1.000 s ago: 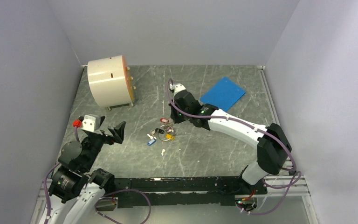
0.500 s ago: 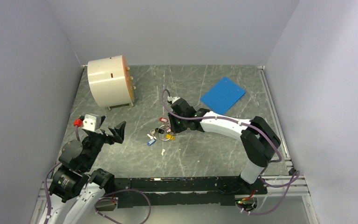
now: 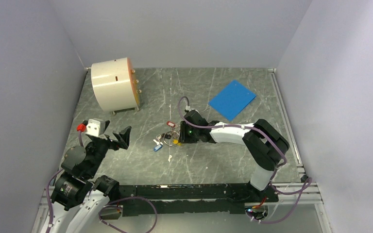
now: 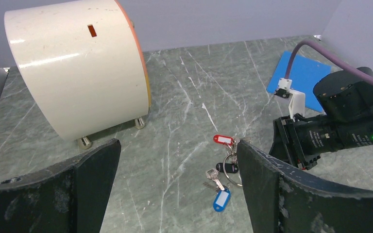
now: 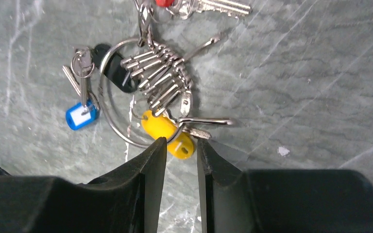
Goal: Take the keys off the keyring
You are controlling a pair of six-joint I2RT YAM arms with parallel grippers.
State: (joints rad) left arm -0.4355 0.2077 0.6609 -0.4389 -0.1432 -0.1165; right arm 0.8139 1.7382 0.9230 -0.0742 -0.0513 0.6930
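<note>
Keyring: light, slippery wire; yellow tag on it grips better. Right gripper nearly closed there, hold unclear; left gripper agape.

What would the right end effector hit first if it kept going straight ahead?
Most likely the yellow key tag, lying right between the right end effector fingertips; the keyring sits just beyond.

White shells over black joints are covering both arms, purple cables are looping along them, and the left pincer is showing pale scuffs on its black fingers.
</note>
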